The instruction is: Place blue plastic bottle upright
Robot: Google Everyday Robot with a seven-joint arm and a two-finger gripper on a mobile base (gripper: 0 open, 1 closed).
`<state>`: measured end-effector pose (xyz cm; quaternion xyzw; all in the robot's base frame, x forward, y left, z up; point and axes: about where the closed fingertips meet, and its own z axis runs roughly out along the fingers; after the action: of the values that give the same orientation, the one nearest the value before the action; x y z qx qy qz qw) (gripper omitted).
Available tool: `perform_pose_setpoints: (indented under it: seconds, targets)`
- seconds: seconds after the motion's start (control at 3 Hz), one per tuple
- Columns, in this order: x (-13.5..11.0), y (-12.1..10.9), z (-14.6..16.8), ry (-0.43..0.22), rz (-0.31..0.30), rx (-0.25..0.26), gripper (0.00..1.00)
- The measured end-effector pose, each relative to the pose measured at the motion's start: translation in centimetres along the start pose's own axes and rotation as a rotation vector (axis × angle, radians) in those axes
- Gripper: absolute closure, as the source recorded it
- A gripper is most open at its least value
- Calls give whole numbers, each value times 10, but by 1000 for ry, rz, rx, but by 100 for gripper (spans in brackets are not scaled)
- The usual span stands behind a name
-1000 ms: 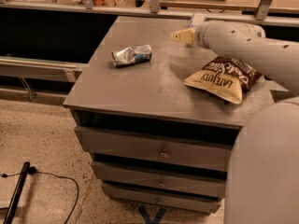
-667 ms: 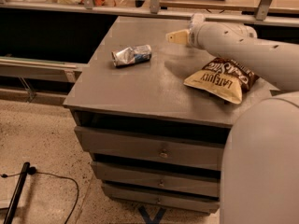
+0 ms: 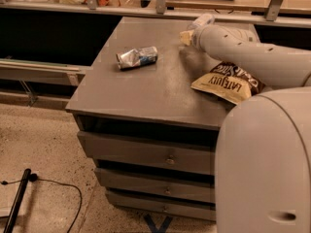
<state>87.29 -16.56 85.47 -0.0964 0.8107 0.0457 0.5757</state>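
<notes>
The blue plastic bottle (image 3: 202, 20) shows as a small pale, clear shape at the tip of my arm, on the far right part of the grey cabinet top (image 3: 146, 86). My gripper (image 3: 186, 36) is at the end of the white arm that reaches in from the right, and it is closing on the bottle. The bottle is tilted and resting on the surface. Most of its body is hidden behind the wrist.
A crushed silver-blue can (image 3: 137, 57) lies on the cabinet top to the left of the gripper. A yellow and brown chip bag (image 3: 228, 81) lies under the arm at the right. A railing and shelf (image 3: 160, 4) run behind the cabinet. A cable (image 3: 53, 186) lies on the floor.
The wrist has turned, and the gripper has begun to close. The can and the chip bag have not moved.
</notes>
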Motion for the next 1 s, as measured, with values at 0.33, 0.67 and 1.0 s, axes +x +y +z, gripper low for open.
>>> perform_pose_setpoints:
  seconds: [0.33,0.67,1.0]
  targets:
    - [-10,-4,8,-22,-11,10,72]
    - [-28,0,14,-52,-37,4,100]
    - [-33,0,14,-59,-45,3,100]
